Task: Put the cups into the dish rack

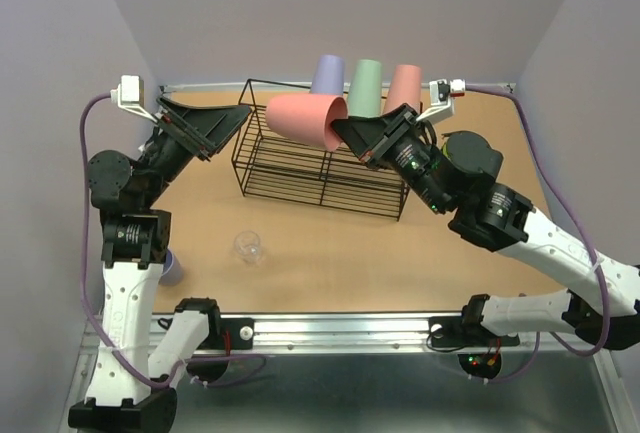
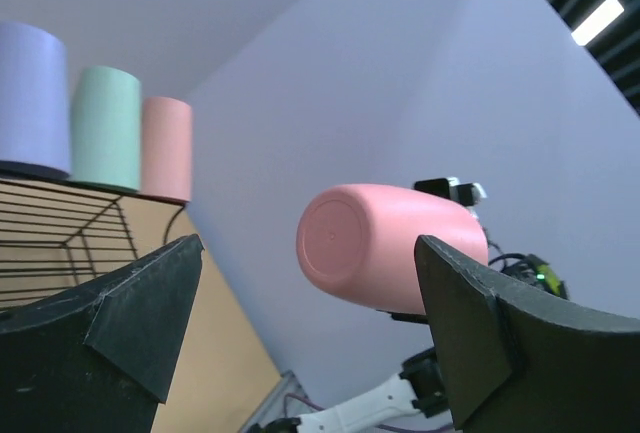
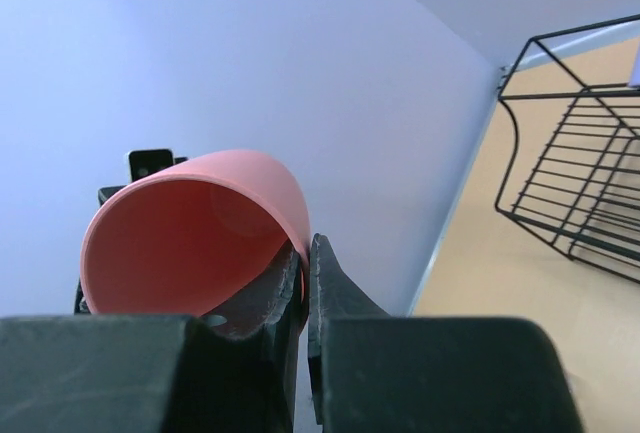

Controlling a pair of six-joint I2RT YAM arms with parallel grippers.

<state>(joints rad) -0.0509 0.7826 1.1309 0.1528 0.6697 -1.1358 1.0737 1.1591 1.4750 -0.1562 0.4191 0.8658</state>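
My right end effector [image 1: 345,133] is clamped on the rim of a salmon-pink cup [image 1: 305,118]. In the right wrist view one finger sits inside the mouth and the other outside, with only the cup wall between them. The cup hangs on its side in the upper middle of the overhead frame, above the near left part of the dish rack [image 1: 300,168], with its closed base pointing left. I judge a rim pinch suits this job: the base stays free, so my left end effector can take hold of it.

Three cups [image 1: 365,85] stand inverted in a row along the rack's far edge, lavender, green and pink. That leaves the slats nearer me open for this one.

My left end effector [image 1: 228,133] is spread wide and holds nothing. It sits at the upper left, just beside the rack's left end, and its camera looks straight at the carried cup's base. I read it as coming in to take the cup.

A small clear cup [image 1: 248,247] stands on the worktop [image 1: 330,253] at the lower middle. What looks like a lavender cup [image 1: 172,266] is half hidden behind the left arm, so two cups are yet to load.
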